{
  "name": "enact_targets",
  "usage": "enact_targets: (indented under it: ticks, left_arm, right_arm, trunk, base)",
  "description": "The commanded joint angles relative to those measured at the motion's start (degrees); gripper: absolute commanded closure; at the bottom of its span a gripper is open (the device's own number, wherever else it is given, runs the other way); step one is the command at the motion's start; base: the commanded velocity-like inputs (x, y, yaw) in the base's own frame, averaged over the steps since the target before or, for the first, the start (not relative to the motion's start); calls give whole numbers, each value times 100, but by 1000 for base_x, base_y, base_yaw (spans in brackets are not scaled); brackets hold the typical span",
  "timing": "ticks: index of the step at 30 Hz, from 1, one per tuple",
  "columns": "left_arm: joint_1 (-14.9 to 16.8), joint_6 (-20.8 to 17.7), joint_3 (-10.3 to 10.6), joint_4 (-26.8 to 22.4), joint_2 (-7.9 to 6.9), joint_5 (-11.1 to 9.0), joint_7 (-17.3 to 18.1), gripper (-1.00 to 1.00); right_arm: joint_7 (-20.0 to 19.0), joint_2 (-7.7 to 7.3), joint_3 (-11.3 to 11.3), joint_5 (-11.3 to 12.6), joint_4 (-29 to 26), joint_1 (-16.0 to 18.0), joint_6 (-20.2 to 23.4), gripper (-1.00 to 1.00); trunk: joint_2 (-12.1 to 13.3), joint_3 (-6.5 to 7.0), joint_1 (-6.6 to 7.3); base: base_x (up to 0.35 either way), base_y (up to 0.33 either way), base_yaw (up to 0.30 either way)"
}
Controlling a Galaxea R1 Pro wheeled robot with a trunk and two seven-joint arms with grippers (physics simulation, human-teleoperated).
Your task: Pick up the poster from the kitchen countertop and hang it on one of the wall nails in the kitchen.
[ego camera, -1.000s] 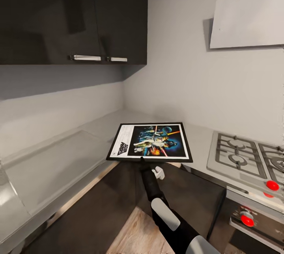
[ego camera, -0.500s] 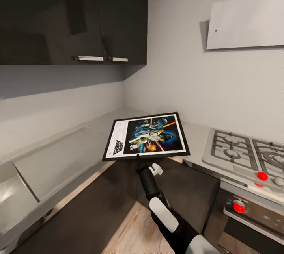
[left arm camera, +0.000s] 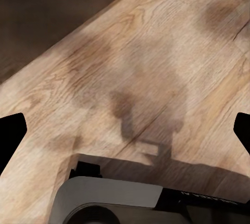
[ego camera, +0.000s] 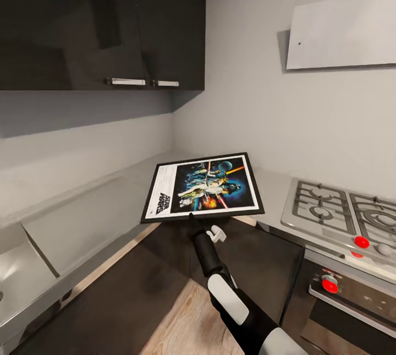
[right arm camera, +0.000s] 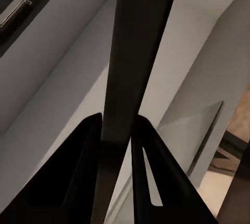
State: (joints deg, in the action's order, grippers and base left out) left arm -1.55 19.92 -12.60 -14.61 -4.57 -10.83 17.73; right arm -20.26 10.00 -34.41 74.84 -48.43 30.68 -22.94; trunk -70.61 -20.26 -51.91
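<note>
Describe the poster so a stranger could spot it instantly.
Find the corner of the light-grey kitchen countertop, left of the gas hob. Above it the right gripper holds a flat black-framed poster: the only colourful thing there, with dark blue artwork and a Star Wars logo.

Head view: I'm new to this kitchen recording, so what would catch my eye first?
The colourful poster, held up flat above the corner of the light-grey kitchen countertop by the right gripper pinching its near edge. Next, the red knobs on the stove at right, under a pale wall panel.
</note>
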Motion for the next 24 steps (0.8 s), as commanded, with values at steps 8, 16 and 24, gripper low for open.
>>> enact_targets:
  ticks: [8,16,24]
  left_arm:
    - [-3,-15,-18,-7,0,-60,55,-100]
    - [-3,-15,-23,-7,0,-60,55,-100]
    - [-3,-15,-23,-7,0,-60,53,-100]
  right_arm:
    - [-56,0,-23,59,-74,8,-32,100]
    - [-57,0,-25,58,-111,8,-35,100]
    - [-54,0,-23,59,-114,8,-35,100]
  trunk:
    - [-4,-5,-1]
    - [-4,-5,-1]
    - [-4,-5,-1]
  base:
    - [0,0,0]
    - [-133,0,0]
    - [-91,0,0]
